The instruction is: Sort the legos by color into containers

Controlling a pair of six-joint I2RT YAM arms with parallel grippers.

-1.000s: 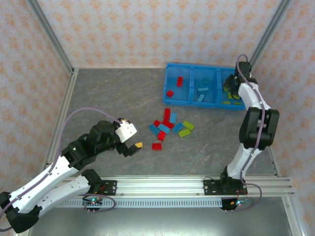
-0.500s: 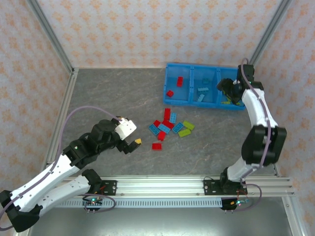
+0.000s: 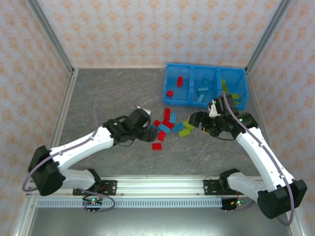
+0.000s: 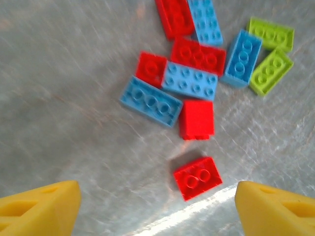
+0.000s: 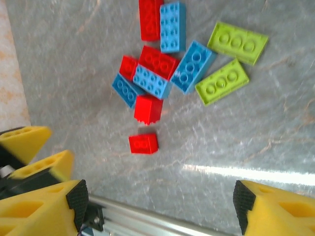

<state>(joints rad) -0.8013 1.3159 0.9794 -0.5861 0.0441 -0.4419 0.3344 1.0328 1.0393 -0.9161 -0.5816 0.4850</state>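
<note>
1. the loose legos (image 3: 170, 125) lie in 1 cluster on the grey tabletop (image 3: 108, 98), between the left tool (image 3: 149, 132) and the right tool (image 3: 196, 119), just short of the blue bin (image 3: 165, 88).
2. at the cluster's far end a long red brick (image 4: 174, 17) and a long blue brick (image 4: 206, 19) lie touching side by side, long axes running toward the bin.
3. 2 lime green bricks (image 4: 270, 71) lie flat, hollow underside up, just beside each other, their long axes at an angle to one another. a slanted blue brick (image 4: 242, 58) lies between them and the red bricks in the middle.
4. a short red brick (image 4: 197, 178) sits hollow underside up, apart from the rest on the near side. another red brick (image 4: 196, 119) lies tipped on its side.
5. in the bin, the left compartment (image 3: 184, 96) holds red bricks, the middle compartment (image 3: 209, 76) blue, and the right compartment (image 3: 236, 78) green.
6. the left tool's yellow fingertips (image 4: 39, 206) are spread wide with nothing between them, above the near side of the cluster.
7. the right tool's fingertips (image 5: 275, 206) are also spread wide and empty, by the green bricks.
8. half a second ago the left tool was well short of the cluster, and it has reached in. the right tool was over the bin's right compartment, and it has come off the bin to the tabletop. the loose bricks lie as they did.
</note>
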